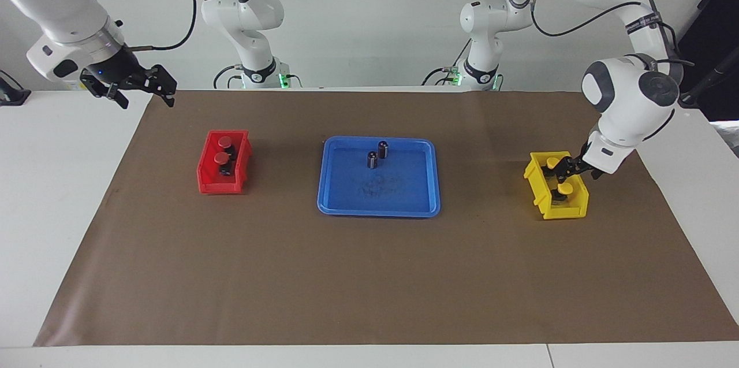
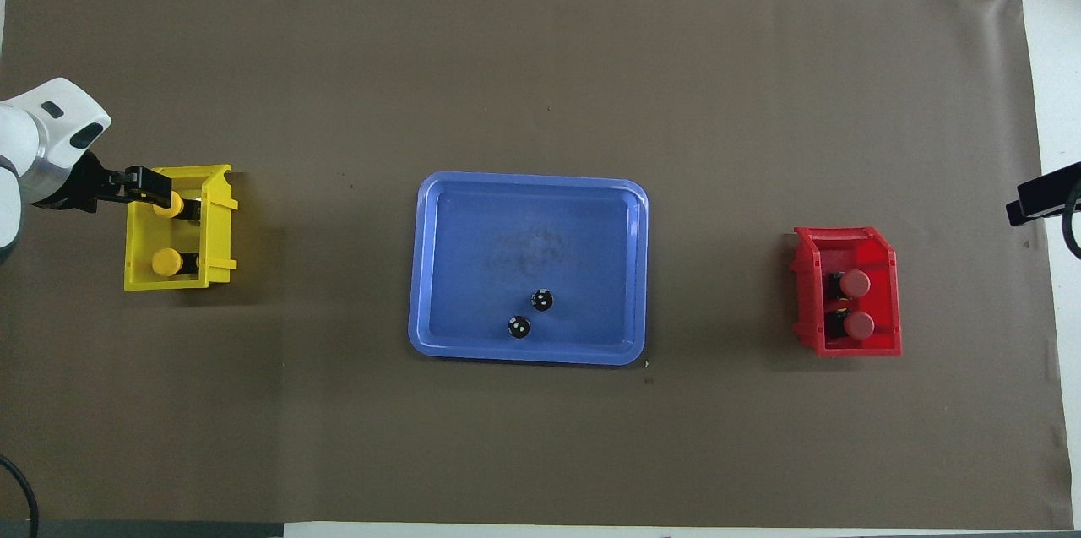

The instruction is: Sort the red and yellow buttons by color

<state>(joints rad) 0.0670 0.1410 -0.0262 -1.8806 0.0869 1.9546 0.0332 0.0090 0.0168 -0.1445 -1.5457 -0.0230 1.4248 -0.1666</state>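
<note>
Two red buttons (image 1: 223, 149) (image 2: 857, 303) lie in the red bin (image 1: 208, 183) (image 2: 888, 344) toward the right arm's end. Two yellow buttons are in the yellow bin (image 1: 563, 211) (image 2: 218, 221) toward the left arm's end. One yellow button (image 1: 566, 189) (image 2: 165, 262) lies loose in it. My left gripper (image 1: 564, 167) (image 2: 160, 193) reaches over the bin, open above the dark base of the other yellow button (image 1: 552, 163) (image 2: 174, 205). My right gripper (image 1: 149, 101) waits open and empty, raised over the mat's edge at its own end.
A blue tray (image 1: 378, 206) (image 2: 439, 268) sits mid-table on the brown mat, holding two small dark cylinders with silvery tops (image 1: 377, 153) (image 2: 530, 313) at its end nearer the robots. White table borders the mat.
</note>
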